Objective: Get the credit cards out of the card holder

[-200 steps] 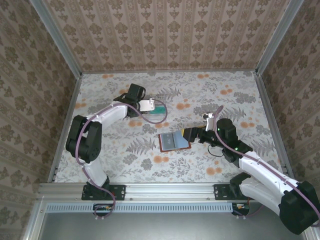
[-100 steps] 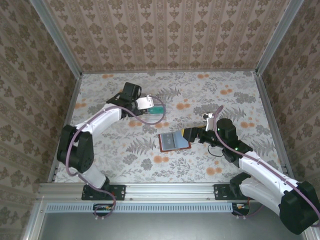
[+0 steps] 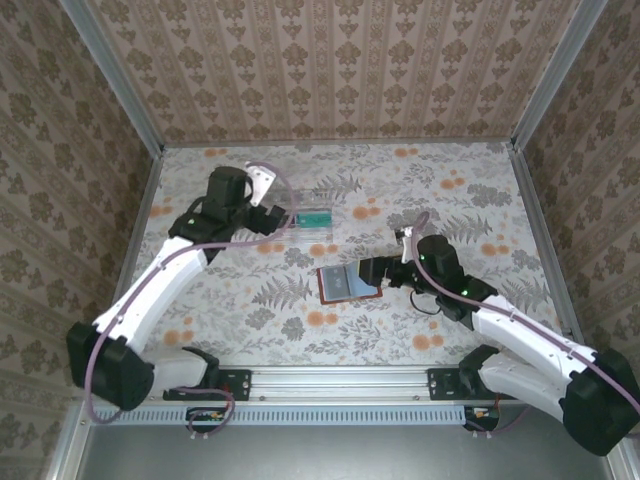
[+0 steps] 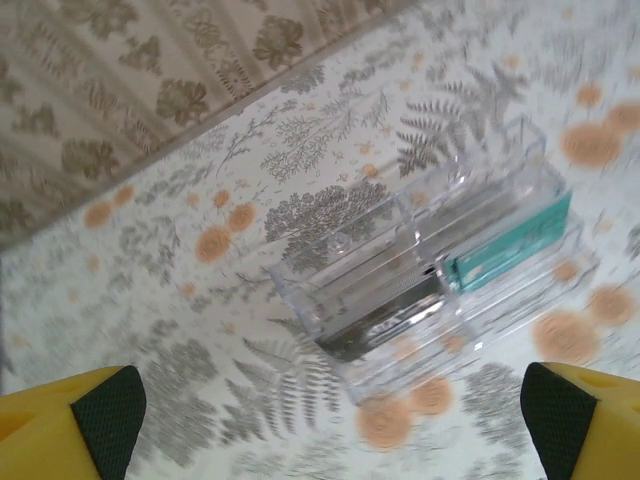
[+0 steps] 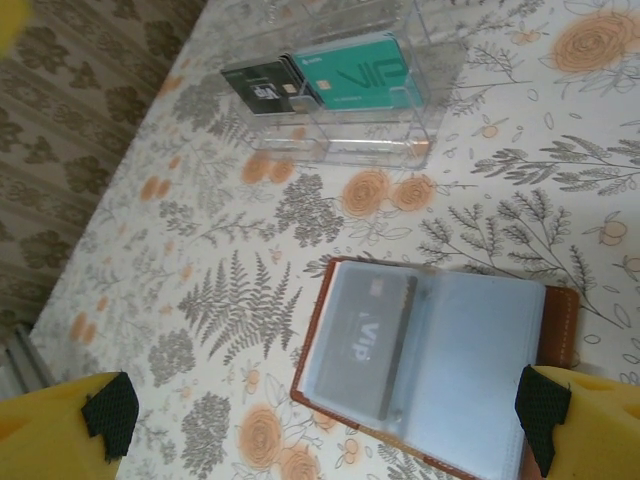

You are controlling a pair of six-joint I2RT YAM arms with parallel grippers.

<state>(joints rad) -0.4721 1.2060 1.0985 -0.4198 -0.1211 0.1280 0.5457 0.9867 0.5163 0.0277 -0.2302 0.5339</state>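
The brown card holder (image 3: 347,282) lies open on the table, blue-grey sleeves up. A dark card marked VIP (image 5: 370,345) sits inside the left sleeve of the card holder (image 5: 560,320). My right gripper (image 3: 378,270) is at its right edge, open, and the wallet lies below the span of its fingers (image 5: 325,425). A teal card (image 3: 316,214) and a dark card (image 5: 260,85) lie in the clear tray (image 3: 300,226). My left gripper (image 3: 263,192) hangs open and empty, up and left of the tray. Its wrist view shows the teal card (image 4: 510,245) and the dark card (image 4: 385,320).
The clear tray (image 4: 330,265) stands behind the wallet, a little to its left, toward the back wall. Patterned walls close the table in at the back and both sides. Bare floral tabletop (image 3: 250,310) lies in front of the wallet and to its left.
My left gripper has let go of the dark card in the tray and drawn back up and to the left. My right gripper has turned slightly in place by the wallet.
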